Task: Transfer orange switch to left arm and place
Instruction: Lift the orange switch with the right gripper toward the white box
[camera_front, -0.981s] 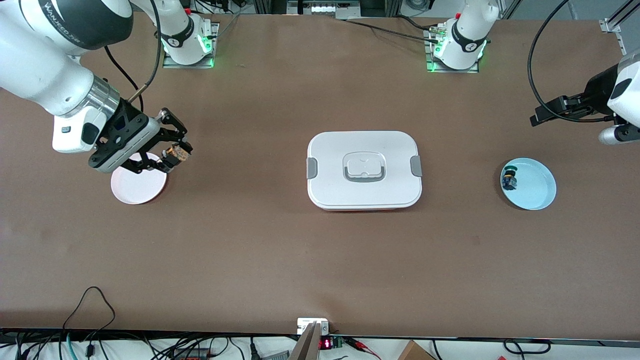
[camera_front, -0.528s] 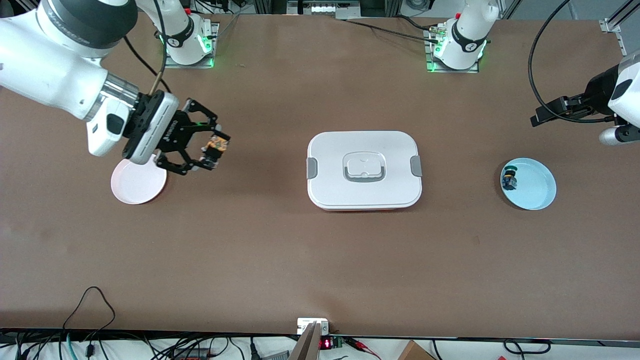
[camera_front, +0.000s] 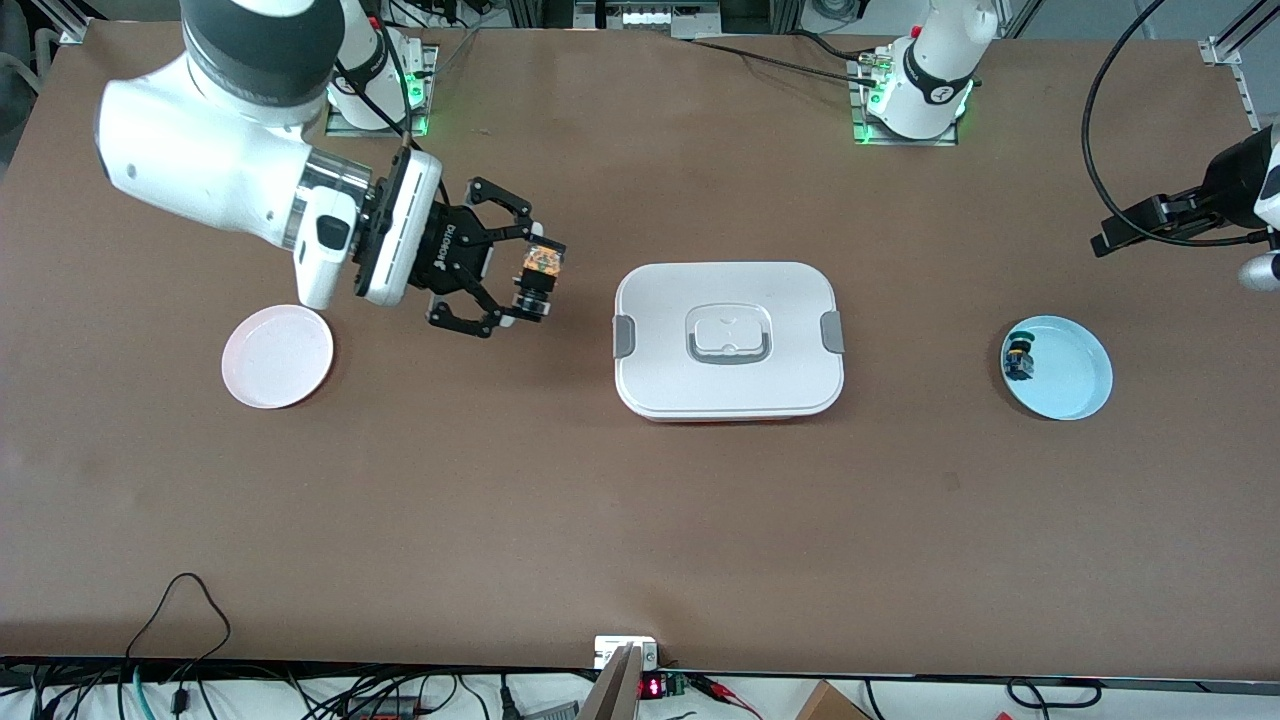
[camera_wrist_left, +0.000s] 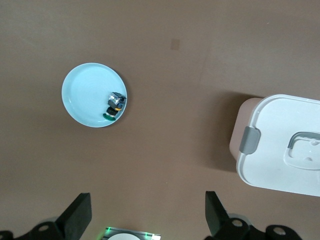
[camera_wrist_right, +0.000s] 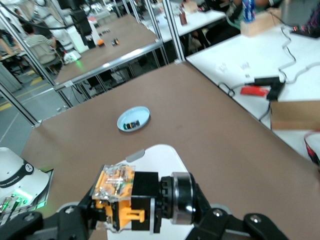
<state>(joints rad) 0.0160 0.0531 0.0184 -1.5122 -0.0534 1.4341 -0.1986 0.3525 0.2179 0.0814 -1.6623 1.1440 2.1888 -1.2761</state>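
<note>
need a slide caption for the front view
Right pincer shut on the orange switch, carried toward the box; left pincer open above the blue plate.

Right claw (camera_front: 532, 285) carried orange switch (camera_front: 537, 275) from pink plate (camera_front: 277, 357) toward box (camera_front: 728, 340).

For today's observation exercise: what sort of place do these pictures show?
Most likely a robotics lab. Two white arms are bolted to a brown table, aluminium framing fences other benches, and cables trail along the table's edge.
</note>
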